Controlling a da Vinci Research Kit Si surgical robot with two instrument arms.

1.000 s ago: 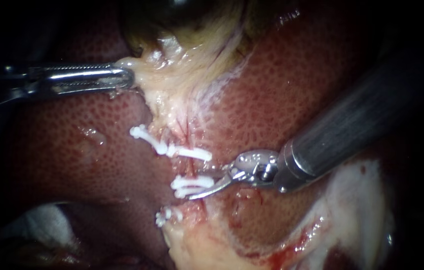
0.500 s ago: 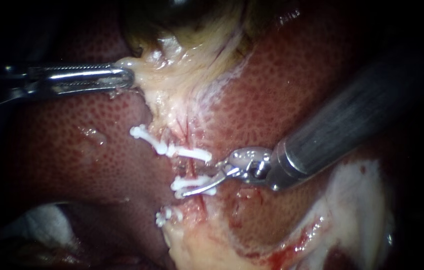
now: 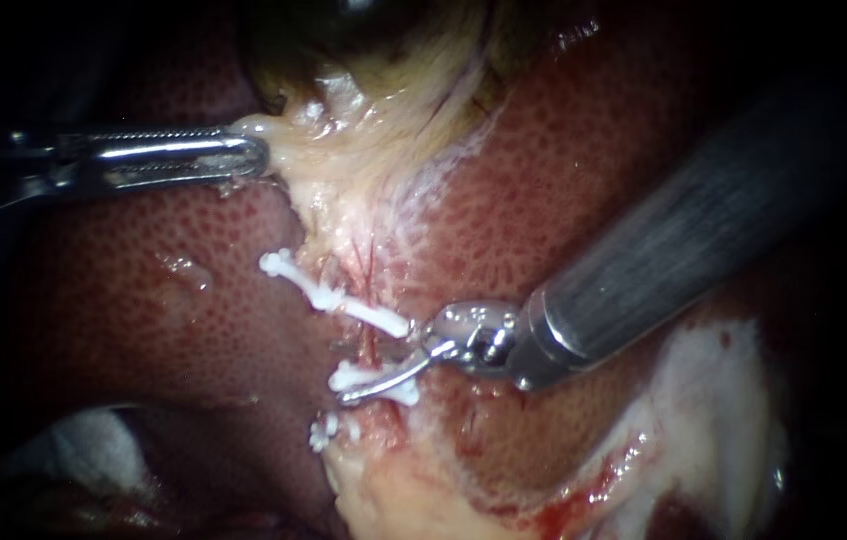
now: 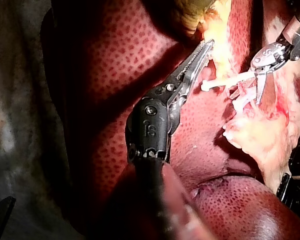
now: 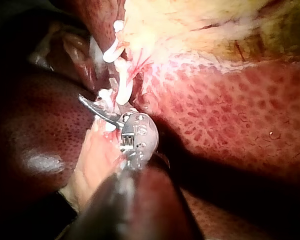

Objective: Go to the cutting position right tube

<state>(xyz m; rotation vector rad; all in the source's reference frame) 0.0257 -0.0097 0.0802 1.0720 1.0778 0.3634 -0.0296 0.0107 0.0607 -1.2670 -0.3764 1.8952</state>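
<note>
A thin reddish tube (image 3: 373, 345) runs down from the pale tissue under the gallbladder (image 3: 373, 40), crossed by three white clips: upper clip (image 3: 338, 298), middle clip (image 3: 371, 382), lower clip (image 3: 328, 432). My right instrument (image 3: 373, 368) reaches in from the upper right, its curved blades open at the tube between the upper and middle clips. The lower blade lies over the middle clip. In the right wrist view the blades (image 5: 97, 107) sit against the clips (image 5: 121, 87). My left instrument (image 3: 248, 155) is shut on the pale gallbladder tissue (image 3: 288, 150), well above the clips, and holds it taut (image 4: 202, 52).
Mottled red liver (image 3: 143, 290) lies on both sides of the tube. Pale fatty tissue with some blood (image 3: 713, 400) sits at the lower right, and white gauze (image 3: 83, 440) at the lower left. The right shaft (image 3: 663, 260) spans the liver to the right.
My right instrument has slid left and slightly down, bringing its blades across the tube; the lower blade now covers the middle clip. My left instrument has held still.
</note>
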